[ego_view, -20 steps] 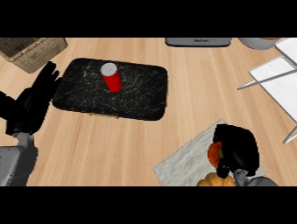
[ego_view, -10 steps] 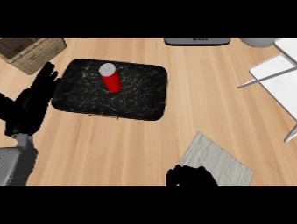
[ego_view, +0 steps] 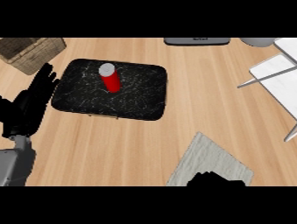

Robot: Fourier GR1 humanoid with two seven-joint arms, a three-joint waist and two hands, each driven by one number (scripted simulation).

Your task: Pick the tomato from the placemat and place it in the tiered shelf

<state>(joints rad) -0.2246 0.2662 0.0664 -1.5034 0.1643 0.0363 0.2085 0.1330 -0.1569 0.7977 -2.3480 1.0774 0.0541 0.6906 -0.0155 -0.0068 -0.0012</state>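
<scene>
Wooden counter; tomato hidden, right hand's fingers over placemat

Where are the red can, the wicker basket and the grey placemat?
red can (ego_view: 111,81): head view, on its red side.
wicker basket (ego_view: 39,55): head view, on its woven front wall.
grey placemat (ego_view: 209,158): head view, on its bare middle.

One wicker basket; one black tray; one red cylinder; one grey placemat; one white tiered shelf; two black hands: left, right.
</scene>
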